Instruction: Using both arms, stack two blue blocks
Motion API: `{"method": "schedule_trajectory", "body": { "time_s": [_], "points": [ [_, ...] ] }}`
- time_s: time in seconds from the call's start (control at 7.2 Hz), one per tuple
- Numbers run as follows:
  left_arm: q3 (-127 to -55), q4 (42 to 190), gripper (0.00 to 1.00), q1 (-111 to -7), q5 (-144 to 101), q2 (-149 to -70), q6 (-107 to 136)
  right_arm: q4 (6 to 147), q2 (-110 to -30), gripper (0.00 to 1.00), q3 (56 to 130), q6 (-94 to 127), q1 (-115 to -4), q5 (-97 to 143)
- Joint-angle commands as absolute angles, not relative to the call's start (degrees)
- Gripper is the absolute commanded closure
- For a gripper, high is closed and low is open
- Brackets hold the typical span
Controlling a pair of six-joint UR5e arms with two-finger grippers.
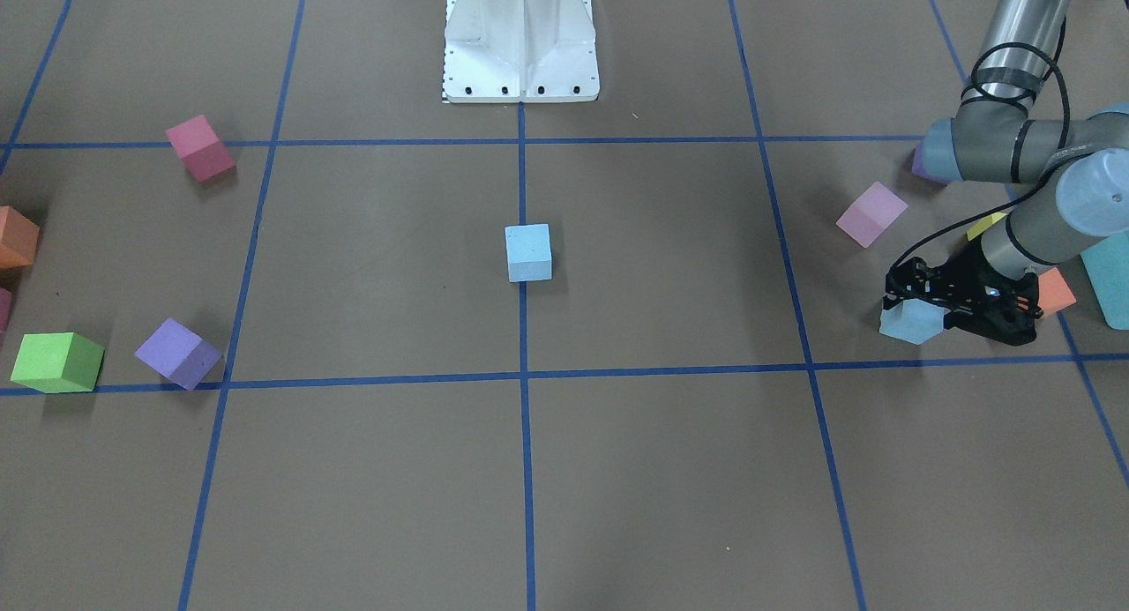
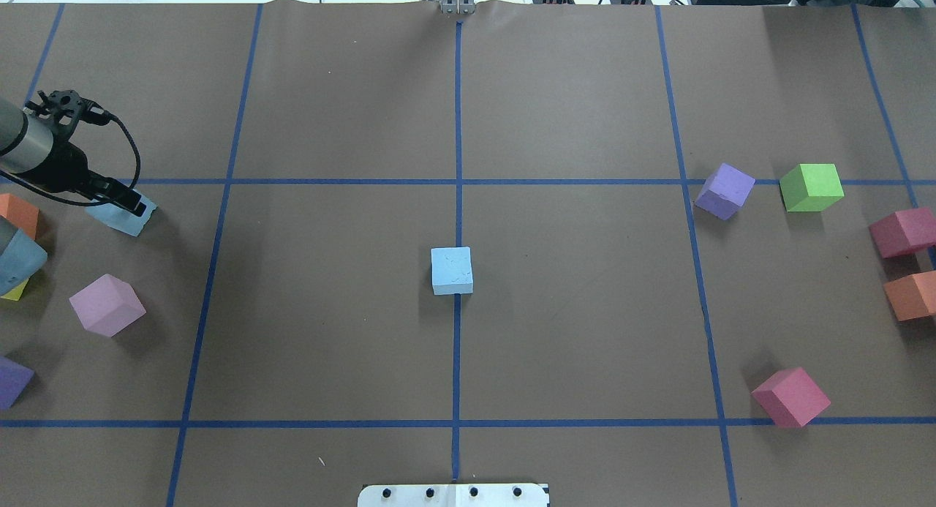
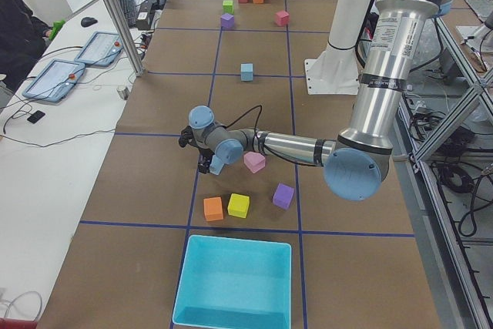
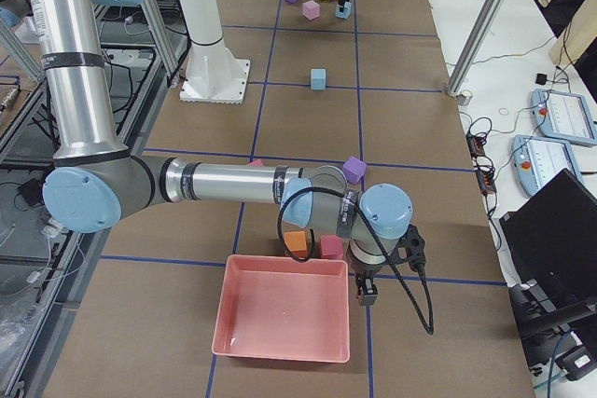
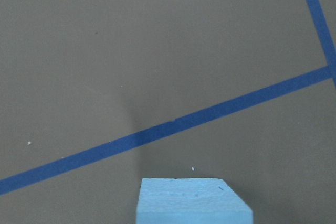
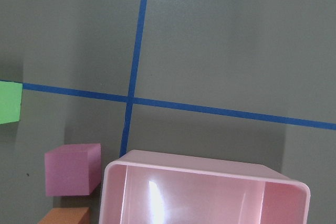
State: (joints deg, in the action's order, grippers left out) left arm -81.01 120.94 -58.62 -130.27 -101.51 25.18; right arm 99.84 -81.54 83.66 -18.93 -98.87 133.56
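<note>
One blue block point(image 1: 528, 253) sits at the centre of the table point(image 1: 670, 470), on a tape line point(image 1: 527, 435). The other blue block point(image 1: 908, 323) is tilted, between the open fingers of the left gripper point(image 1: 919, 304) near the turquoise box point(image 3: 231, 283). The right gripper point(image 4: 367, 294) hangs just beside the pink tray point(image 4: 280, 356); whether it is apart or together cannot be told.

The left arm point(image 1: 1014, 144) reaches out low toward nine o'clock in the overhead view, its forearm near level. The left gripper point(image 1: 922, 307) is open around a blue block point(image 1: 908, 325). The right arm point(image 4: 224, 182) stretches level toward three o'clock with the right gripper point(image 4: 366, 297) pointing down; whether its fingers are apart or closed cannot be told.
</note>
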Motion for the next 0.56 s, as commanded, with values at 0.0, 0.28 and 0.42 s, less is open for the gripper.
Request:
{"method": "schedule_trajectory", "body": {
  "time_s": [0.0,0.28,0.42],
  "points": [
    [-80.8,120.9,0.26,-58.5,-130.3,-101.5,25.1,99.8,-81.5,0.0,83.8,-18.9,-99.1,133.5],
    [-80.7,120.9,0.32,-58.5,-130.3,-101.7,25.1,99.8,-81.5,0.0,83.8,-18.9,-99.1,133.6],
    [-80.7,120.9,0.34,-58.5,-130.3,-101.7,25.0,99.8,-81.6,0.0,83.8,-18.9,-99.1,133.5]
  ]
}}
